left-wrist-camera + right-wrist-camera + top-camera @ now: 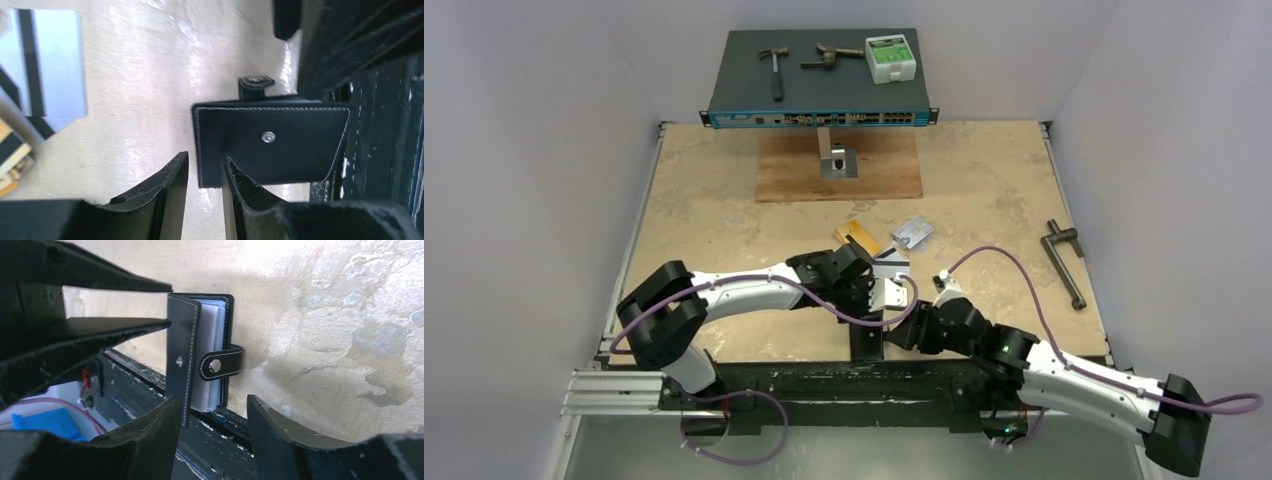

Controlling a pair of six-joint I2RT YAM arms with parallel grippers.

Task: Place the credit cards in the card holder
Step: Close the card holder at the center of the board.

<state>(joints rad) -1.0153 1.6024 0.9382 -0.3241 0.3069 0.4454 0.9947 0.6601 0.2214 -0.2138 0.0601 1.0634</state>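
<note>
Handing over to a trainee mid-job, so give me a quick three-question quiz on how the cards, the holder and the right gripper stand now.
1. Count: how many credit cards lie loose on the table?
2. True or false: the card holder's snap tab is fastened to its cover.
3. The right gripper is: A) shut on a card; B) open, at the card holder; C) out of every view.
Key: 1) at least four: gold-orange, silver-grey, two white-silver striped. 2) false; the cover stands swung open. 3) B.
</note>
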